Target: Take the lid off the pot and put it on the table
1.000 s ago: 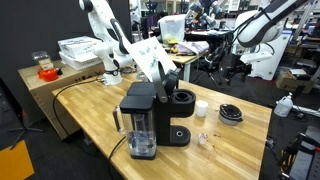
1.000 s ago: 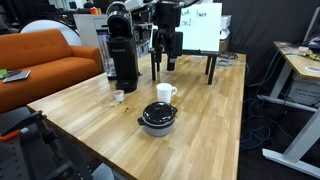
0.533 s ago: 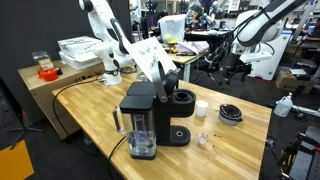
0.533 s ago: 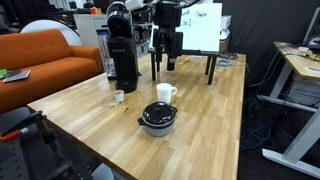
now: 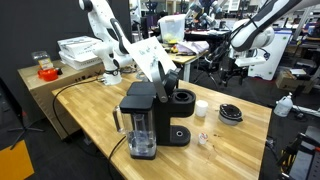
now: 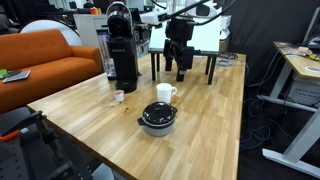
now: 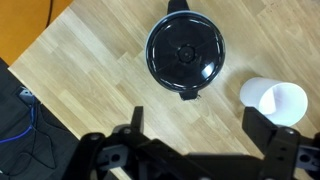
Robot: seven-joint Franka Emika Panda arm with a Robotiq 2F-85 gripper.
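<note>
Marks on the whiteboard (image 6: 210,36), perhaps writing, cannot be read.

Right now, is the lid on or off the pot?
On. The lid sits flat over the pot, covering its inside in the wrist view.

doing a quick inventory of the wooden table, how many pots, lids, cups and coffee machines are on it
small shallow round grey pot: 1
flat round dark lid: 1
small white cup: 1
tall black coffee machine: 1
total: 4
</note>
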